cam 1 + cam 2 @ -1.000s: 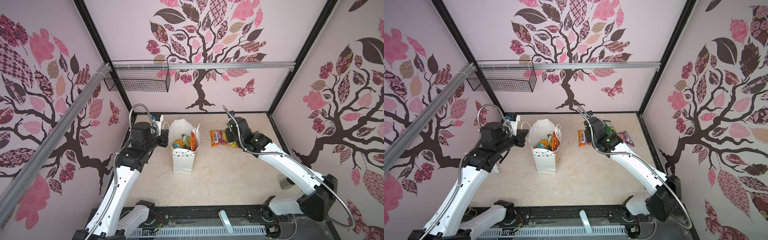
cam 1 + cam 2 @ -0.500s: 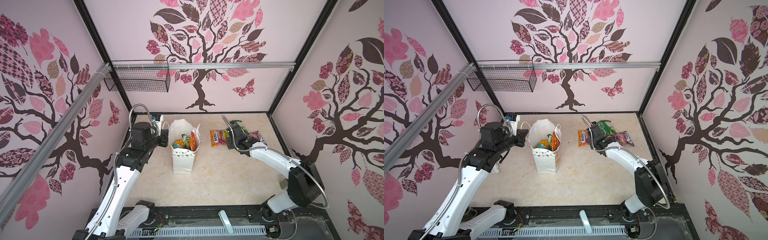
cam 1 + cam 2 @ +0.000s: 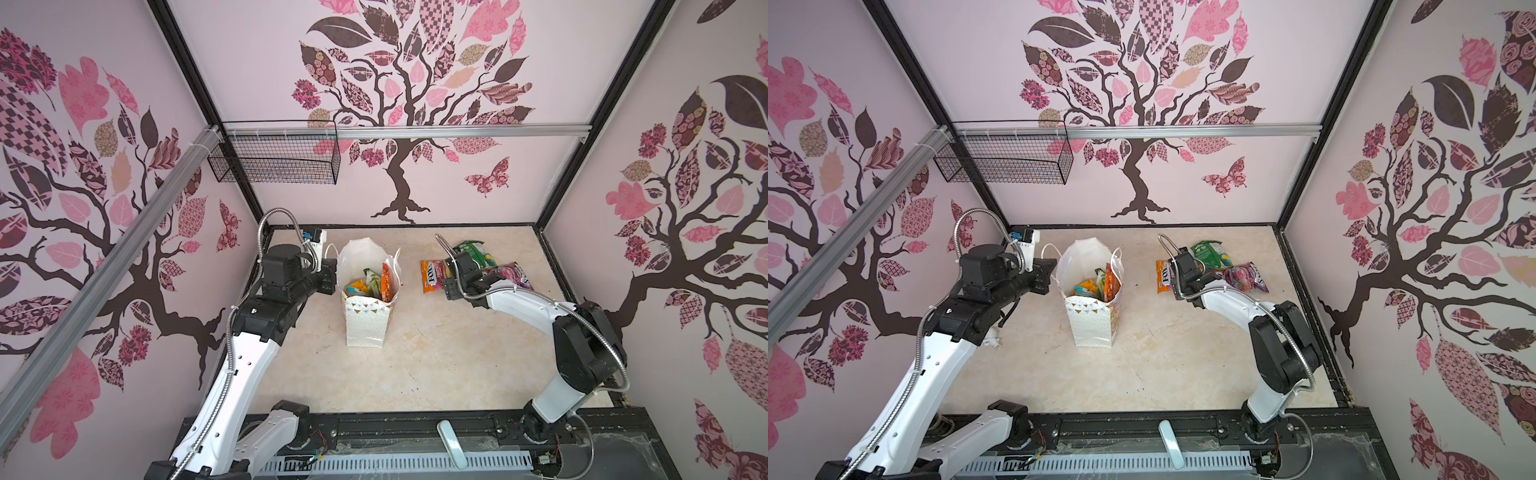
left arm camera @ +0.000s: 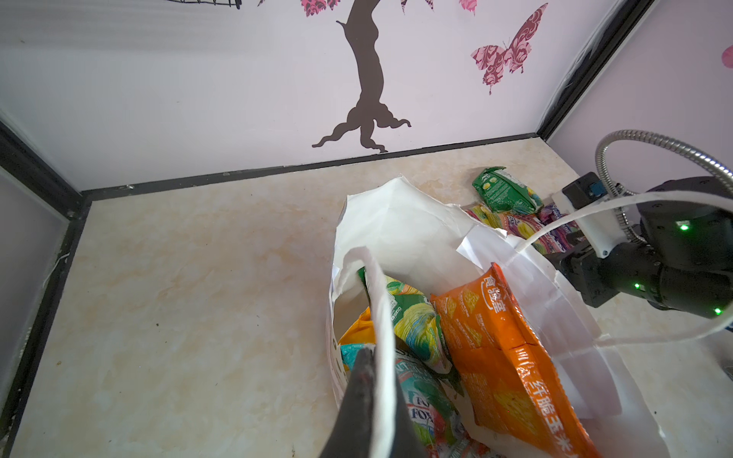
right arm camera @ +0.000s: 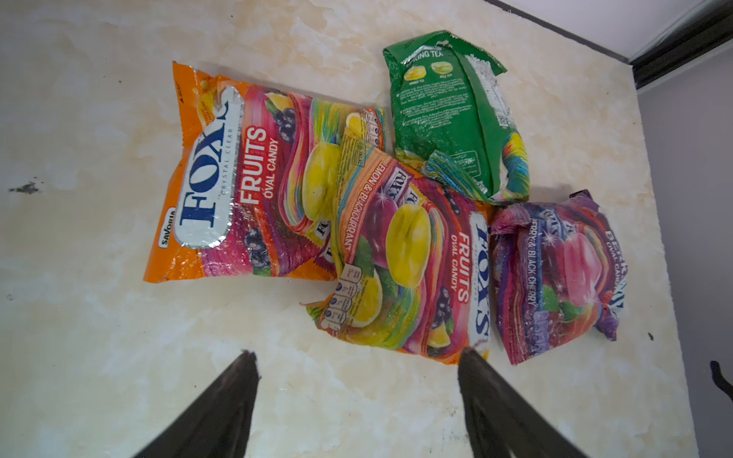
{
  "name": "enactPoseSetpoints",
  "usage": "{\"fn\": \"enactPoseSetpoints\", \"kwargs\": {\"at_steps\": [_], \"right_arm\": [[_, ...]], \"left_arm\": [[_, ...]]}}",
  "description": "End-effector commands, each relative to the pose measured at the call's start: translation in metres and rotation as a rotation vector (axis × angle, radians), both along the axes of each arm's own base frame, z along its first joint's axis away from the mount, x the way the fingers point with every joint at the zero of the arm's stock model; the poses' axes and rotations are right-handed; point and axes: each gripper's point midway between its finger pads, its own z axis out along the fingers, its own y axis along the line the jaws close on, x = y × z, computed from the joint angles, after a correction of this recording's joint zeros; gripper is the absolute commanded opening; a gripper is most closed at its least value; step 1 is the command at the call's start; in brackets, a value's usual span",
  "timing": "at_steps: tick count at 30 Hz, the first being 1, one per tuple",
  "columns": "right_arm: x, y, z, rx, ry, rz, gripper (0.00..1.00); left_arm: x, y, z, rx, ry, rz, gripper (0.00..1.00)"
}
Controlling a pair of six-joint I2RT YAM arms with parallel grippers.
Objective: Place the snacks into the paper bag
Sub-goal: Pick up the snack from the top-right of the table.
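Note:
The white paper bag [image 3: 365, 320] [image 3: 1094, 322] stands upright left of the table's middle. My left gripper [image 4: 377, 353] [image 3: 331, 277] is shut on the bag's left handle and holds the mouth open. Inside are an orange pouch [image 4: 503, 349], a teal FOX'S pouch [image 4: 420, 400] and a green-yellow pouch [image 4: 416, 329]. Several snacks lie flat at the back right: an orange FOX'S pouch [image 5: 238, 178] [image 3: 432, 280], a second FOX'S fruits pouch [image 5: 408, 269], a green pouch [image 5: 452, 115] [image 3: 473, 253] and a purple pouch [image 5: 555, 273] [image 3: 513, 274]. My right gripper [image 5: 357, 357] [image 3: 451, 289] hangs open just short of them, one fingertip by the second pouch's corner.
A black wire basket [image 3: 274, 162] hangs from the aluminium rail [image 3: 457, 132] on the back wall, well above the table. The patterned walls close in on three sides, with the right wall [image 3: 665, 249] close to the snack pile. The bag's loose string handle [image 4: 618, 202] arcs towards the right arm.
The right arm's elbow has drawn in away from the right wall while its wrist stayed over the snack pile, and its jaws have spread wider. The left arm and the bag have not moved.

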Motion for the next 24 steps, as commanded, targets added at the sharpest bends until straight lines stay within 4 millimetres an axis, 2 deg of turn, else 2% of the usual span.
{"fn": "enactPoseSetpoints", "kwargs": {"at_steps": [1,5,24], "right_arm": [[0.015,-0.001,-0.004,-0.012,-0.001,-0.01,0.83],[0.021,-0.006,-0.013,-0.039,0.016,-0.019,0.84],[0.035,-0.01,-0.032,-0.047,0.048,-0.022,0.84]], "left_arm": [[-0.001,0.0,-0.003,0.006,-0.01,0.001,0.0],[0.0,0.0,-0.004,0.007,-0.002,0.002,0.0],[-0.002,0.001,-0.002,0.007,-0.012,0.003,0.0]]}}
